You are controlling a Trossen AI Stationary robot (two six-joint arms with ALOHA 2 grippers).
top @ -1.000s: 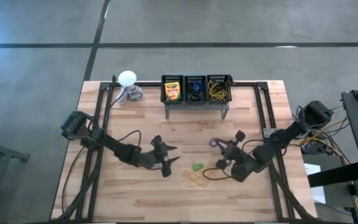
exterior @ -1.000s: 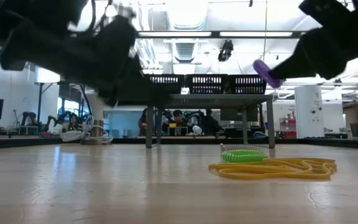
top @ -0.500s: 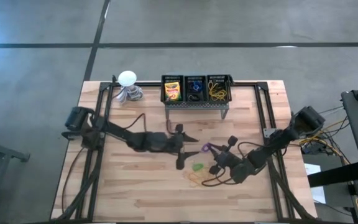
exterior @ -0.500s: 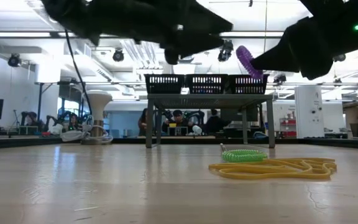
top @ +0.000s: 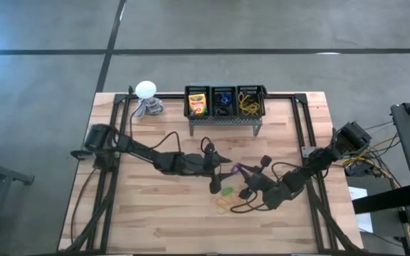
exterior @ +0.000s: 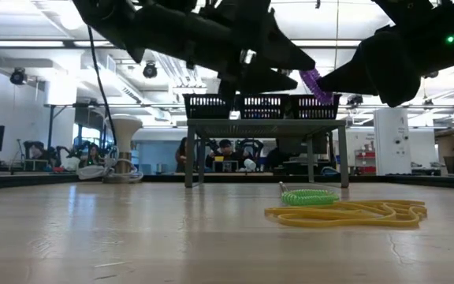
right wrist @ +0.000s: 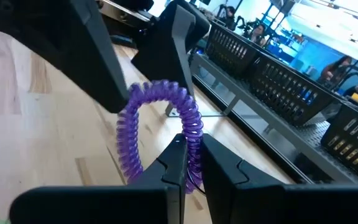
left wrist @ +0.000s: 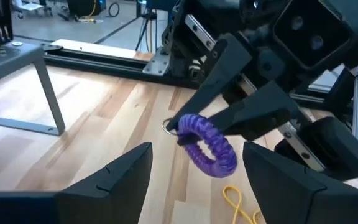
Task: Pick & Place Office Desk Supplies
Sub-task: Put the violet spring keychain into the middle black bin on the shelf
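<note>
The purple coil ring (right wrist: pixel 160 134) is being held up in the air above the middle of the tabletop (top: pixel 155 213), pinched by its edge in the right pincer (right wrist: pixel 191 163), whose fingers are being pressed tight together on it. In the left wrist view the same ring (left wrist: pixel 207 144) is being seen dangling from the tips of the right pincer's fingers, clear of the wood below.

The left pincer (top: pixel 219 173) is being brought in from the other side with its fingers (left wrist: pixel 120 180) spread wide, and the ring is being framed between them, with neither finger seen touching it. In the high view the two pincers are being shown almost tip to tip, in front of the rack of three black baskets (top: pixel 225 102).

Down on the tabletop, just beside the right arm, a green coil ring (exterior: pixel 309 196) is lying next to a tangle of yellow rubber bands (exterior: pixel 353 213); the two are close together, though whether they are touching cannot be told.

In the baskets, a yellow-and-green crayon box (top: pixel 198 104) is being shown in the left one, small dark and blue rings (top: pixel 223 101) in the middle one, and more yellow bands (top: pixel 248 102) in the right one. The white ball-shaped object (top: pixel 146 89) is standing at the far left corner, well apart from the action.
</note>
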